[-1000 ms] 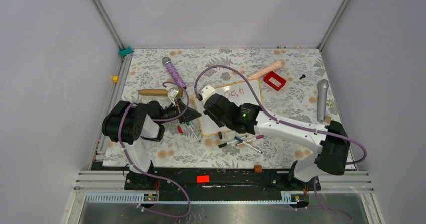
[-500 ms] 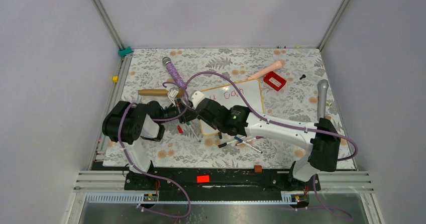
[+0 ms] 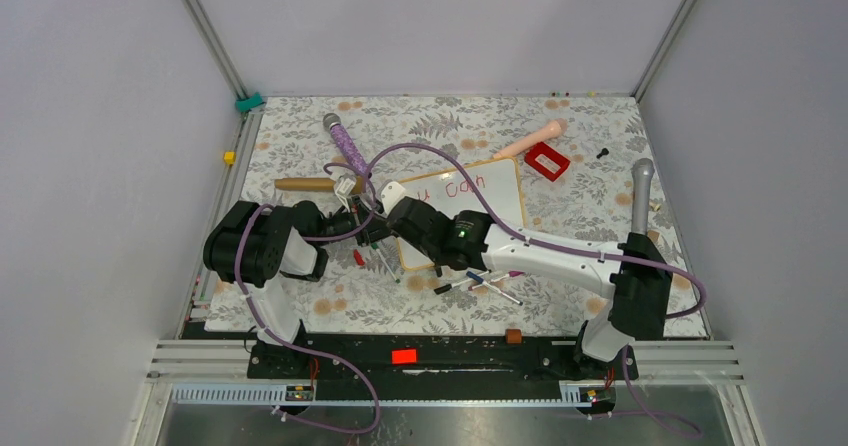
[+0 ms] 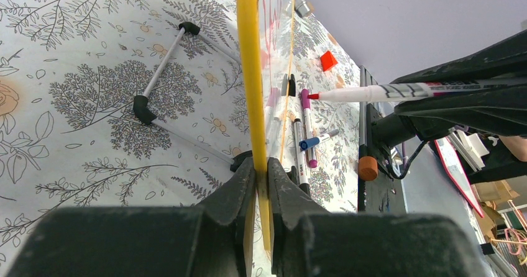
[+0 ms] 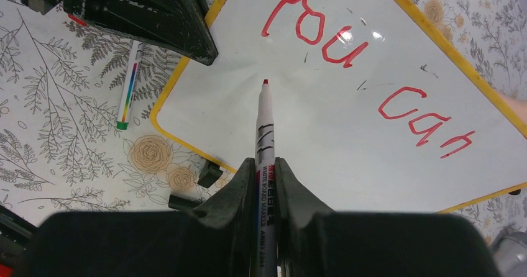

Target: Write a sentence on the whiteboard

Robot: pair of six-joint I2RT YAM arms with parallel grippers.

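R jaws pinching marker [image 5: 266, 128] shifted left, tip now under sentence [image 5: 335, 58]; L jaws clamp whiteboard [image 5: 348, 159] edge

A: Overhead view, illumination status?
B: Bright, even, diffuse. Shadows on the table [image 3: 590, 201] are faint and soft-edged.
A: Right wrist view?
B: Small glare patches on the whiteboard [image 5: 323, 146], upper centre. The right gripper [image 5: 266, 165] at the bottom edge is dark and defocused.
A: Left wrist view?
B: The left gripper [image 4: 261, 165] is blurred at the bottom. Straight lines bend toward the edges.
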